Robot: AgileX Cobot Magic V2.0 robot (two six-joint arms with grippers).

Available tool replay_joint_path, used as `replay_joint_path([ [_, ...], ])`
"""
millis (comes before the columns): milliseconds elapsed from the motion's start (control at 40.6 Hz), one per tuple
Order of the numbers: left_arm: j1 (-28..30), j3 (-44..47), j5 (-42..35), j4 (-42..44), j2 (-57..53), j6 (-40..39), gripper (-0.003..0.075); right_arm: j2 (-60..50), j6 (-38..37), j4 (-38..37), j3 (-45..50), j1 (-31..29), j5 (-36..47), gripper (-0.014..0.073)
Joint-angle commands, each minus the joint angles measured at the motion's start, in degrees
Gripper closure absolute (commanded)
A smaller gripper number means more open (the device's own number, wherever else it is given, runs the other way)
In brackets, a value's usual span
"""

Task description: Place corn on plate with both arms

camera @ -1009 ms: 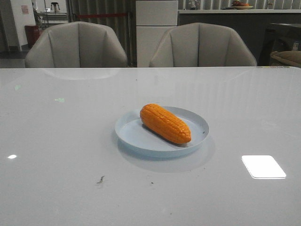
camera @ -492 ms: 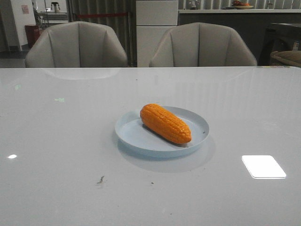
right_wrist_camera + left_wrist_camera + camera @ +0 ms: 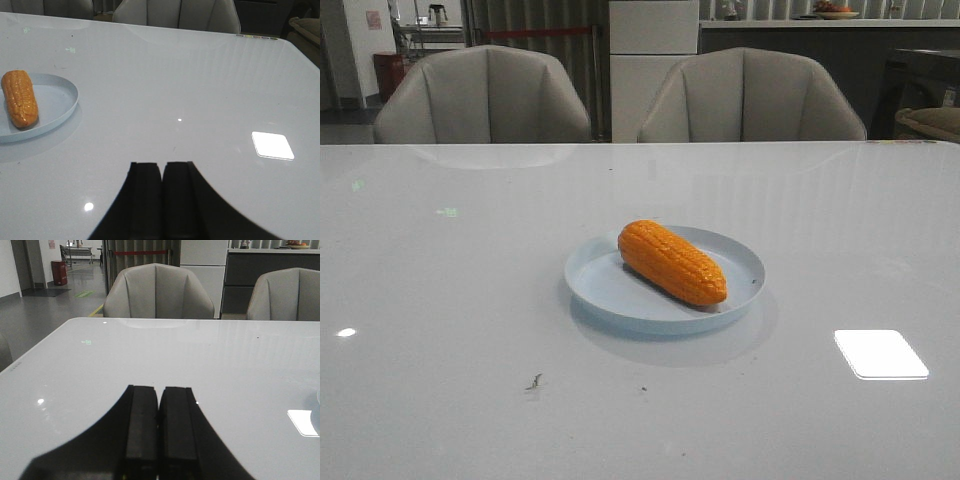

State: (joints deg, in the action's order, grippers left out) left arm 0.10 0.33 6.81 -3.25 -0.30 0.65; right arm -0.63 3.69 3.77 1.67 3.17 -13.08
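The orange corn (image 3: 672, 262) lies on the pale blue plate (image 3: 610, 295) in the middle of the white table, its thick end to the far left. Both also show in the right wrist view, the corn (image 3: 19, 98) on the plate (image 3: 62, 97). No arm shows in the front view. My left gripper (image 3: 159, 390) is shut and empty above bare table; the corn is out of its view. My right gripper (image 3: 162, 166) is shut and empty, well to the right of the plate and apart from it.
Two grey chairs (image 3: 485, 97) (image 3: 750, 97) stand behind the table's far edge. A bright light reflection (image 3: 880, 353) lies on the table to the right of the plate. Small dark specks (image 3: 534, 382) lie near the front.
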Motion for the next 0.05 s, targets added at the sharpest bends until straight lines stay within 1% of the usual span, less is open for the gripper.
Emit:
replay_joint_path([
  [0, 0.03, 0.08, -4.7, -0.61, -0.39, -0.65, 0.0631, -0.94, -0.06, 0.08, -0.96, -0.34, 4.3, 0.0571],
  [25, 0.03, 0.08, -4.7, -0.61, -0.39, -0.65, 0.0631, -0.94, -0.06, 0.08, -0.96, -0.34, 4.3, 0.0571],
])
